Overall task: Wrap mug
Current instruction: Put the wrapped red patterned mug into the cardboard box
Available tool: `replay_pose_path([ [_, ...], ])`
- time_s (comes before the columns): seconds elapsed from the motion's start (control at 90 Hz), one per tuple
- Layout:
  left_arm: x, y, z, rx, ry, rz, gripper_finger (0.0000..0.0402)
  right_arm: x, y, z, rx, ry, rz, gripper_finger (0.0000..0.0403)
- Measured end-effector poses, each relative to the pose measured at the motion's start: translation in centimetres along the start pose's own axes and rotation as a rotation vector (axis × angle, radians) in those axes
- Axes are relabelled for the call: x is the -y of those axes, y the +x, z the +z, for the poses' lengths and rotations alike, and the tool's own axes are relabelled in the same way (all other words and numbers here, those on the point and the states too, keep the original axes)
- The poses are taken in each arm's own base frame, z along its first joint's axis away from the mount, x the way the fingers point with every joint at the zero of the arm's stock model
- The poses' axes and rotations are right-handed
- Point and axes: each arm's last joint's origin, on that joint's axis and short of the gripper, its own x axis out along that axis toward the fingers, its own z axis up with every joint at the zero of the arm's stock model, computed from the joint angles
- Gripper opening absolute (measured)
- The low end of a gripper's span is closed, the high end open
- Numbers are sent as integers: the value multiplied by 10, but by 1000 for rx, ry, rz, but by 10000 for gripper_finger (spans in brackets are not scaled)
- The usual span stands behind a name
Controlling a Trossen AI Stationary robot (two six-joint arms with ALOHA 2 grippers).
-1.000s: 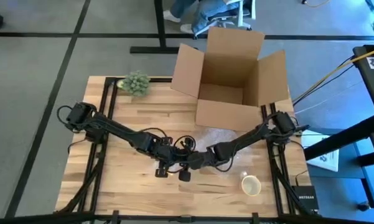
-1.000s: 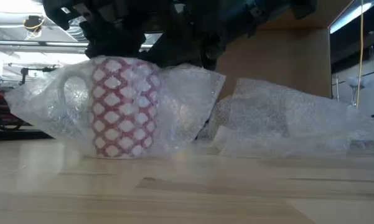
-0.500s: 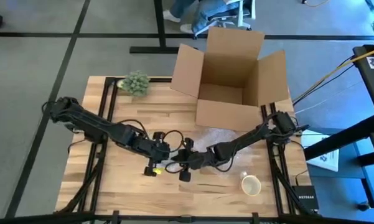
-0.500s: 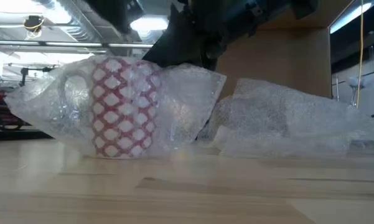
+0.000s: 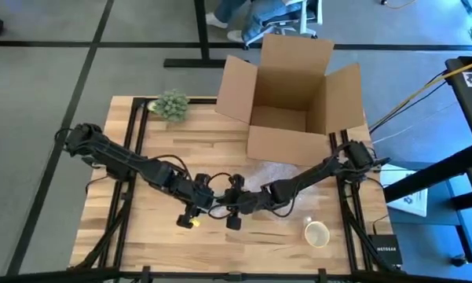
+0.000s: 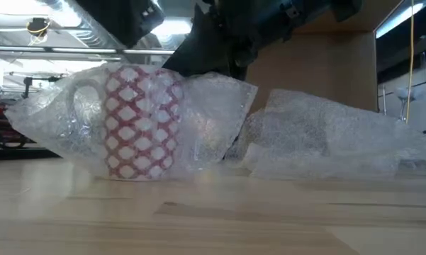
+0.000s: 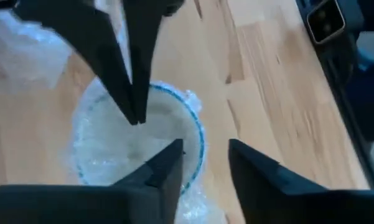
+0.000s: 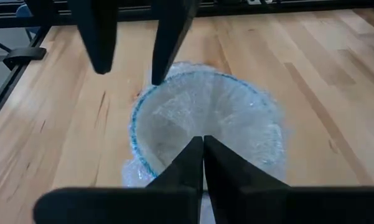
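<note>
The right gripper (image 8: 203,163) is pinched together over the mug's blue rim, its fingers (image 8: 188,163) closed on nothing. The left gripper (image 7: 202,163) hangs just beside it above the same opening with a narrow gap between its fingers, holding nothing. The red-and-white patterned mug (image 6: 138,120) stands upright on the wooden table (image 5: 149,236) near its middle, swathed in the wrap, handle (image 6: 85,106) showing through. More wrap trails toward an open cardboard box (image 5: 290,102) at the far edge. A second mug stands near the front edge, a small plant (image 5: 171,104) at a far corner.
</note>
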Motion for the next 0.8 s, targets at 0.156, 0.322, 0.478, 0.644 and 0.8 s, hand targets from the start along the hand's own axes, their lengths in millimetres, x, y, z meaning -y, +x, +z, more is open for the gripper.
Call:
replay_pose_path([
  [0.156, 1, 5, -4, -19, 66, 12, 171, 0, 0, 0, -1, 0, 4, 1],
  [0.322, 2, 16, -6, -55, 102, 16, 177, 0, 0, 0, -1, 0, 5, 1],
  [0.478, 2, 38, -10, -123, 125, 21, 177, 0, 0, 0, -1, 1, 5, 1],
  [0.644, 1, 61, -13, -182, 129, 51, 172, 0, 0, 0, 2, 2, 6, 1],
  [0.8, 1, 75, -15, -211, 132, 54, 136, 0, 0, 0, 3, 2, 5, 1],
])
